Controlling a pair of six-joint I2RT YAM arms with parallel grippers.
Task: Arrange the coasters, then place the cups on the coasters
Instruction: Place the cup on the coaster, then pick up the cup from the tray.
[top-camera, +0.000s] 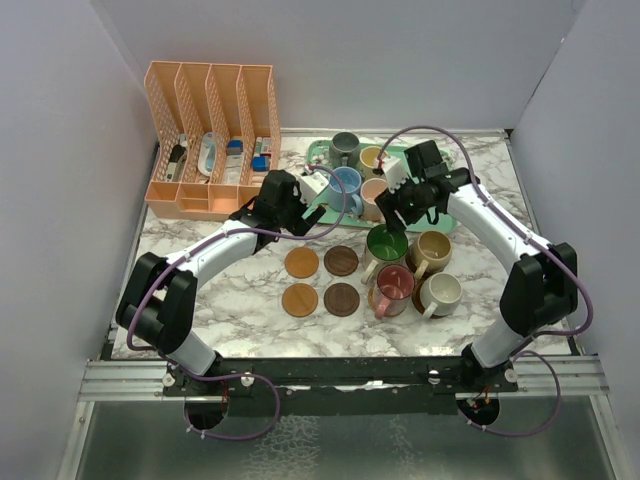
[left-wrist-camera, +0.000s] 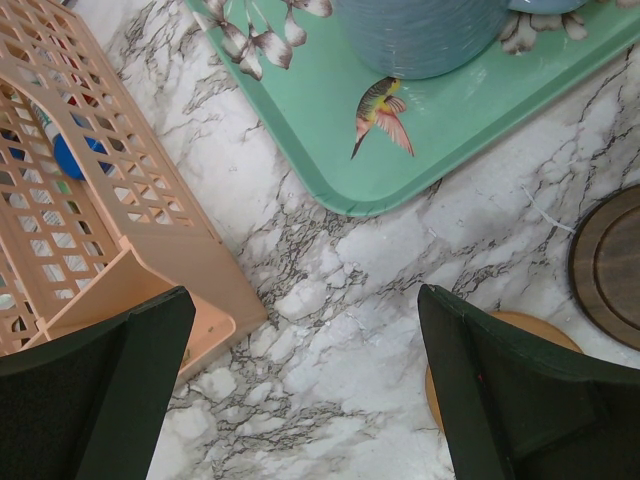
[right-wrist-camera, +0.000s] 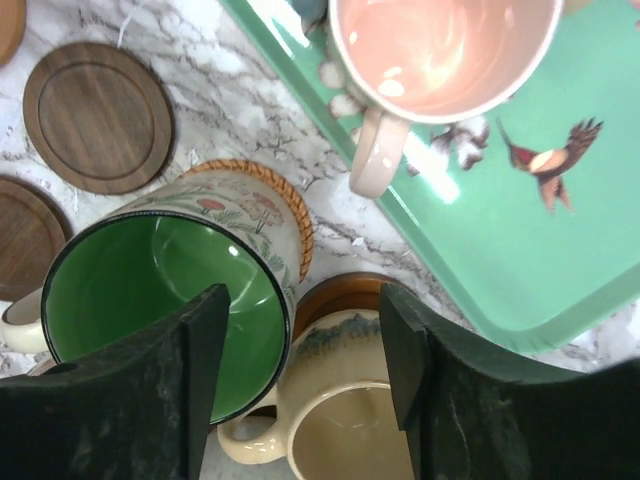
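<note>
Four bare coasters (top-camera: 301, 262) lie in a square at mid-table. To their right stand a green cup (top-camera: 386, 242), a tan cup (top-camera: 432, 250), a dark red cup (top-camera: 394, 285) and a cream cup (top-camera: 440, 292), each on a coaster. My right gripper (right-wrist-camera: 300, 335) is open above the green cup (right-wrist-camera: 150, 290), one finger over its inside, the other over the tan cup (right-wrist-camera: 350, 420). Grey (top-camera: 346, 148), yellow (top-camera: 371, 157), blue (top-camera: 345, 185) and pink (right-wrist-camera: 440, 50) cups stand on the teal tray (right-wrist-camera: 560, 250). My left gripper (left-wrist-camera: 305, 370) hangs open and empty over the marble, beside an orange coaster (left-wrist-camera: 520, 325).
An orange file rack (top-camera: 210, 135) with small items stands at the back left, its corner (left-wrist-camera: 200, 290) close to my left finger. The tray's near corner (left-wrist-camera: 340, 190) lies just ahead of the left gripper. White walls close in the table on three sides.
</note>
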